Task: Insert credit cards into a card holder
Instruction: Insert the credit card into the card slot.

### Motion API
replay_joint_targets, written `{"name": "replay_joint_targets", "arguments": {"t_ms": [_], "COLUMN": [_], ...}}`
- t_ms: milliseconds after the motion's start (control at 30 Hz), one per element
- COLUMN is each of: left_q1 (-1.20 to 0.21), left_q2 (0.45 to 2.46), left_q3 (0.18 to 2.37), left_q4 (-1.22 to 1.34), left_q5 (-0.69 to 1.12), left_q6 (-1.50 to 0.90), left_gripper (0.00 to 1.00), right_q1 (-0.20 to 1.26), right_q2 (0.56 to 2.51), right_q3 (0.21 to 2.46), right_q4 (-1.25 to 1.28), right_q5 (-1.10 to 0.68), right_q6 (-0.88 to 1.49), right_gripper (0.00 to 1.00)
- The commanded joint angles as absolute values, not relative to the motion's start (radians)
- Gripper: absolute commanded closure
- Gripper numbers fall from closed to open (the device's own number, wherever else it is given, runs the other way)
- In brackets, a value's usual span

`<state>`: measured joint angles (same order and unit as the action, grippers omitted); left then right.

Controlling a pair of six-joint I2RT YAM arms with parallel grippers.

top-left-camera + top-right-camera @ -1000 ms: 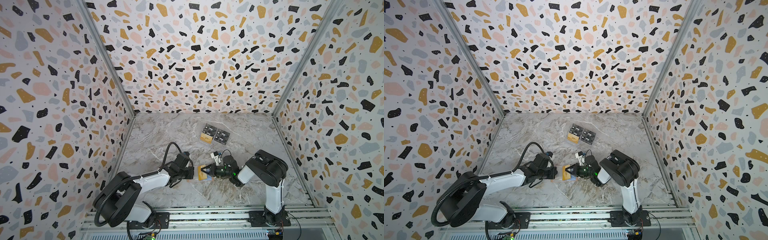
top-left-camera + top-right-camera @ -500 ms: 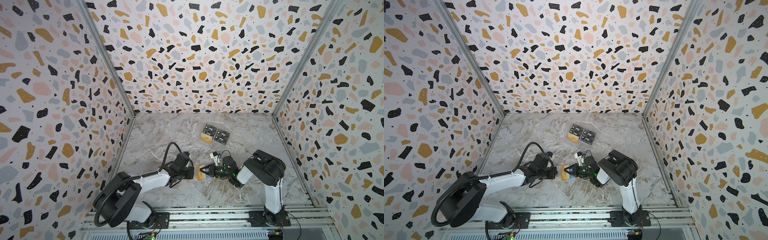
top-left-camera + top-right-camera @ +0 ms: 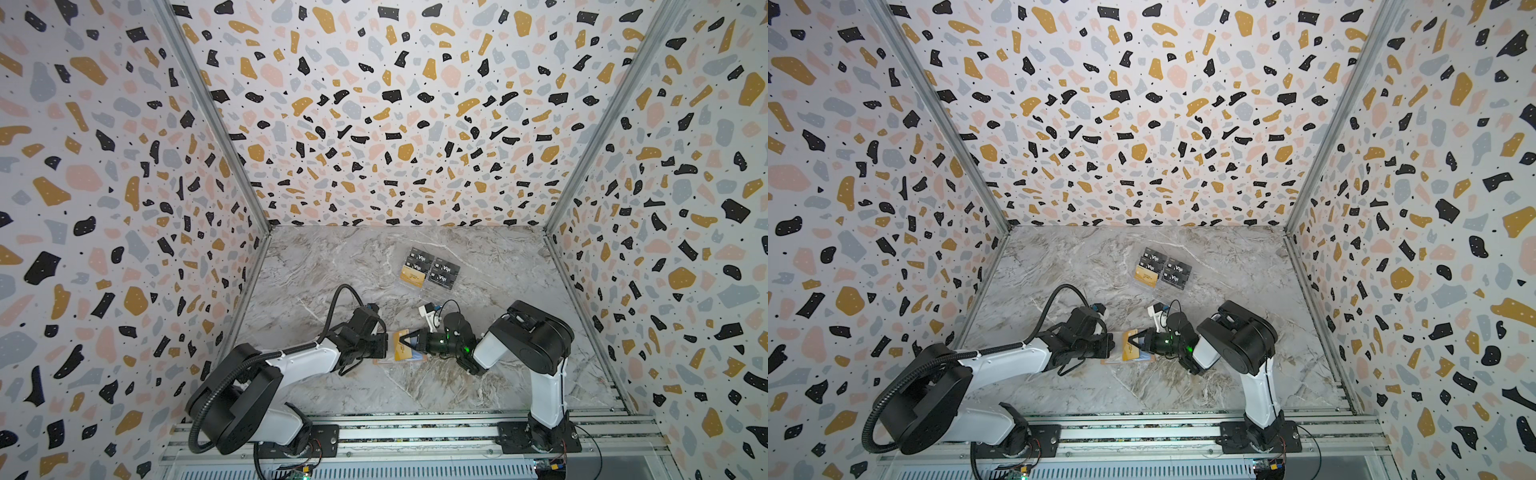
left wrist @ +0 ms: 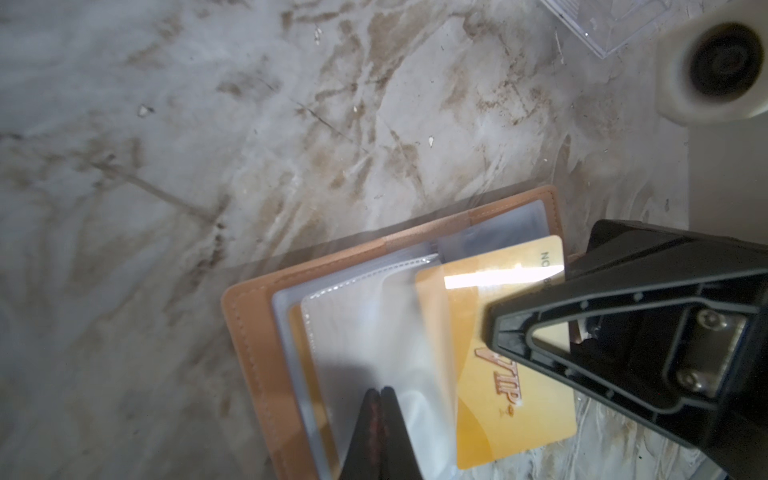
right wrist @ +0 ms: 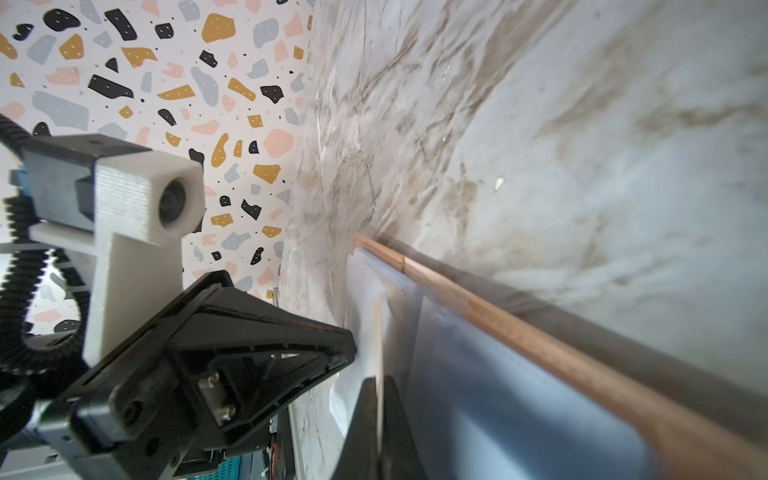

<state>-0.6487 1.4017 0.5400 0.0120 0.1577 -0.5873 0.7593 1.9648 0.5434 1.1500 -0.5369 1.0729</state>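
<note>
Jaws of the left gripper [image 4: 380,395] are pinched shut on a clear plastic sleeve [image 4: 365,332] of the card holder [image 4: 249,345], and the sleeve bows up from the pages under it. Jaws of the right gripper [image 5: 378,384] are clamped on a gold credit card [image 4: 511,386], which shows edge-on as a thin pale line between them in the right wrist view. The two sets of jaws point at each other with their tips close together, and the card reaches from the right jaws toward the left ones. Its far edge lies at the mouth of the pinched sleeve, partly overlapped by the clear plastic. The card holder lies open and flat on the marble table [image 3: 332,266], directly beneath both sets of jaws, its salmon-pink cover forming a border around the sleeves. A strip of gold shows through the sleeves just beside the left jaws. Well apart from both sets of jaws, on the side away from the arm bases, a clear acrylic stand [image 3: 419,286] holds black cards [image 3: 444,274] marked Vip and one more gold card [image 3: 411,275].
</note>
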Motion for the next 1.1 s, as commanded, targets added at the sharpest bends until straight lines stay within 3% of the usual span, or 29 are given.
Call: {"name": "replay_joint_targets", "arguments": {"t_ms": [0, 367, 733, 1067], "left_q1": [-0.652, -0.652, -0.652, -0.652], "left_q2": [1.391, 1.393, 1.39, 1.387], "left_q3": [0.532, 0.532, 0.53, 0.532], "left_q4": [-0.019, -0.018, -0.018, -0.022], "left_q5": [0.158, 0.161, 0.16, 0.16], "left_q6": [-0.572, -0.573, -0.573, -0.572], "left_gripper": [1.0, 1.0, 1.0, 1.0], "right_q1": [0.764, 0.781, 0.786, 0.778], "right_q2": [1.902, 1.958, 1.936, 1.946], "right_q3": [0.564, 0.543, 0.566, 0.529], "right_q4": [1.074, 1.232, 1.117, 1.185], "right_q5": [-0.496, -0.489, -0.475, -0.485], "right_q6": [1.008, 1.088, 1.042, 1.144], "right_gripper": [1.0, 1.0, 1.0, 1.0]}}
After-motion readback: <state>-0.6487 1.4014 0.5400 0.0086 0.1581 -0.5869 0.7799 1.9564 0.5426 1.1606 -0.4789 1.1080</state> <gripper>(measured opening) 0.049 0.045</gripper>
